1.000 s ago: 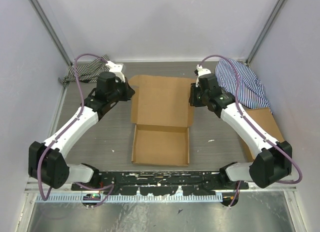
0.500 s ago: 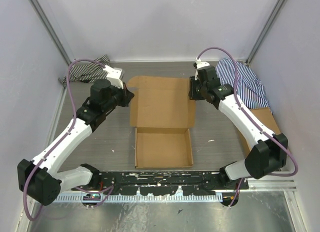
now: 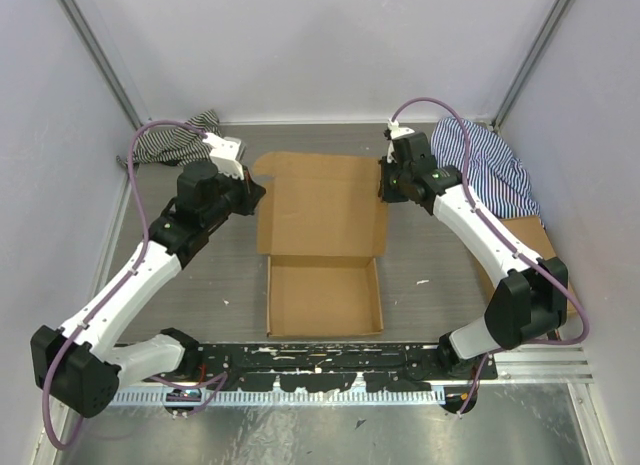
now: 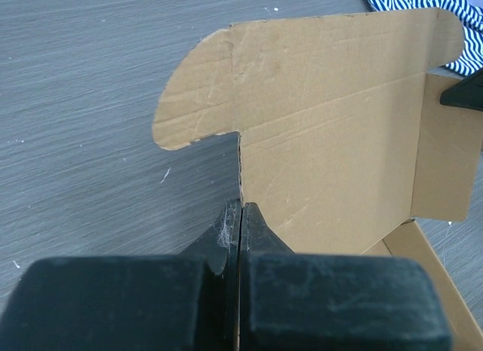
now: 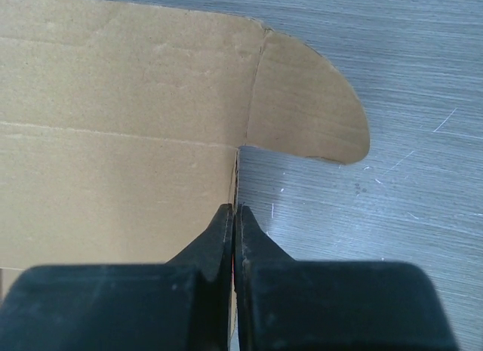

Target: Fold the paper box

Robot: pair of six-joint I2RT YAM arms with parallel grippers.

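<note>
We see the plain brown corrugated cardboard paper box [image 3: 322, 235] in the middle of the grey wood-grain table [image 3: 430, 265], its shallow tray nearest the arm bases and its wide panel with 2 rounded ear flaps behind; both arms reach forward and angle inward, wrists turned toward the box; the left gripper [image 3: 252, 192] is pinched tight on the panel's left edge; the right gripper [image 3: 384, 182] is pinched on its right edge.
</note>
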